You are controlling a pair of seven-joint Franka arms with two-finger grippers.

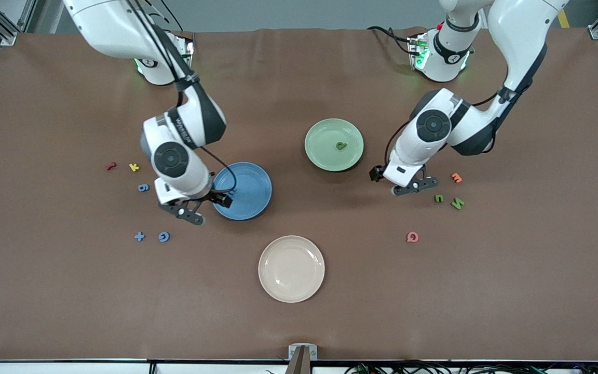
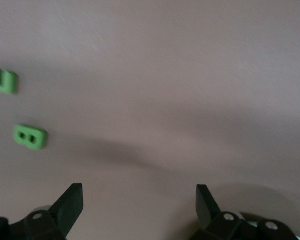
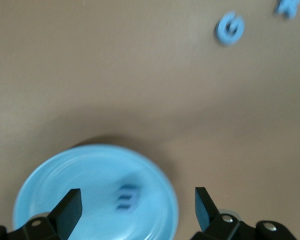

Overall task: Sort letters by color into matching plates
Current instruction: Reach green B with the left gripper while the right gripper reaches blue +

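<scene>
While both arms reach over the table in the front view, the right gripper [image 1: 199, 208] hangs at the blue plate's [image 1: 249, 200] rim and the left gripper [image 1: 414, 186] between the green plate [image 1: 325, 150], holding 1 green letter [image 1: 341, 146], and 2 green letters [image 1: 438, 198]. Left wrist view: fingers [image 2: 70, 205] spread, empty. Right wrist view: fingers [image 3: 69, 209] apart above a blue letter [image 3: 127, 197] in the plate.

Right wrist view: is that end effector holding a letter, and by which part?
Nothing is held. The right end effector is open over the blue plate, with a blue letter lying loose in it.
</scene>
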